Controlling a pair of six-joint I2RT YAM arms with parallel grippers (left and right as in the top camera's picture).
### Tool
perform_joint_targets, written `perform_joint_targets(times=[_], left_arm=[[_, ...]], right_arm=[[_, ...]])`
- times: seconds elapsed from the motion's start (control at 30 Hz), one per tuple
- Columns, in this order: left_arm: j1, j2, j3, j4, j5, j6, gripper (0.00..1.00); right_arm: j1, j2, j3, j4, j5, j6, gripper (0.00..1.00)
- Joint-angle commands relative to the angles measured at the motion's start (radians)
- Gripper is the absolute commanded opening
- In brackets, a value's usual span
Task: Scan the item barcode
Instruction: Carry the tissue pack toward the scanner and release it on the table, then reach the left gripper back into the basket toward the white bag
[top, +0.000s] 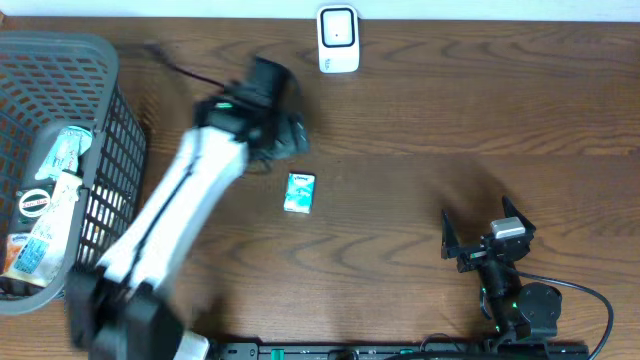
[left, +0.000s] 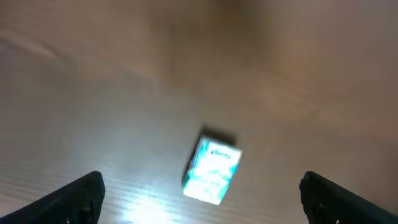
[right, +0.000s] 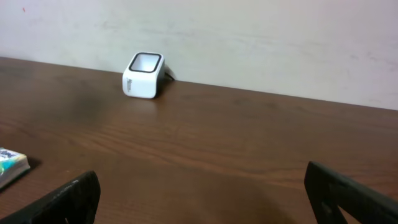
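The item, a small teal and white box (top: 299, 192), lies flat on the wooden table near the middle. In the left wrist view the box (left: 211, 169) looks blurred and sits on the table between and beyond my left gripper's fingers, untouched. My left gripper (top: 283, 133) hovers just up and left of the box, open (left: 200, 190) and holding nothing. The white barcode scanner (top: 338, 40) stands at the table's far edge, and the right wrist view shows the scanner (right: 144, 75) against the wall. My right gripper (top: 482, 228) rests open and empty at the front right (right: 200, 193).
A grey mesh basket (top: 110, 120) with several packaged goods stands at the left edge. A black cable (top: 185, 70) sticks out from the left arm above the table. The box's corner (right: 9, 165) shows at the left of the right wrist view.
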Motion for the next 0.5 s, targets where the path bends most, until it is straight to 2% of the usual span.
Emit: perform_joint_targets(times=[0.0, 0.2, 0.47], left_arm=[[0.084, -0.186, 0.071, -0.032, -0.008, 0.084, 0.99], [0.264, -0.34, 0.185, -0.107, -0.008, 0.159, 0.99], [0.592, -0.371, 0.341, -0.175, -0.009, 0.213, 0.99]], right_arm=[[-0.01, -0.001, -0.001, -0.004, 0.0, 0.005, 0.99], [-0.01, -0.001, -0.001, -0.004, 0.0, 0.005, 0.99], [-0.01, -0.001, -0.001, -0.004, 0.0, 0.005, 0.99]])
